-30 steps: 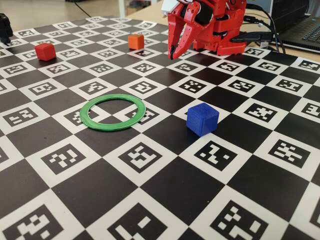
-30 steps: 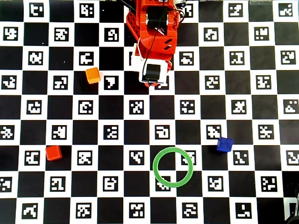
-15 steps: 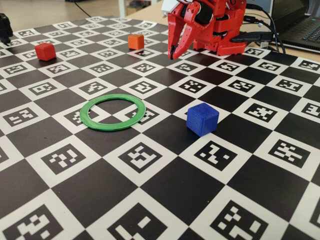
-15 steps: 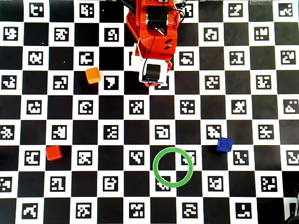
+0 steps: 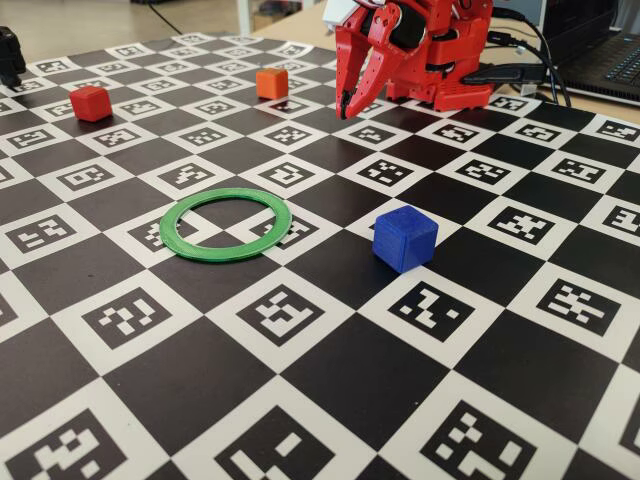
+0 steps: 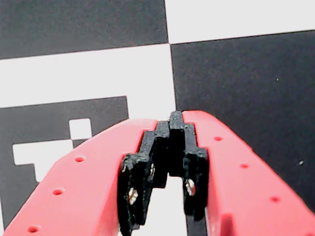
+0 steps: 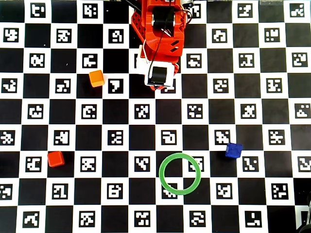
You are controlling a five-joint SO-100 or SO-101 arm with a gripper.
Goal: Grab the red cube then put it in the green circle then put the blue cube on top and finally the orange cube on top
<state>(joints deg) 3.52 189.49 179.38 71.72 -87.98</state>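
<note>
Overhead, the red cube point(image 7: 56, 158), orange cube point(image 7: 96, 78), blue cube point(image 7: 233, 150) and green circle point(image 7: 180, 173) lay apart — only the wrist view showed the gripper point(image 6: 170, 129) clenched, empty.

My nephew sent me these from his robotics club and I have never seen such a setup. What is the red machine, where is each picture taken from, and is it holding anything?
The red machine is a small robot arm that ends in a two-finger gripper, its pincer. There are three cameras. One stands at the side and looks across the table. One looks straight down from above. One rides on the arm and shows the gripper up close: its fingers are shut together with nothing between them.

The table is covered by a checkered mat of black squares and printed code patterns. On it lie a green ring, a blue cube a little to its right in the overhead view, a red cube far to its left, and an orange cube near the arm. All stand apart, and none is inside the ring.
</note>
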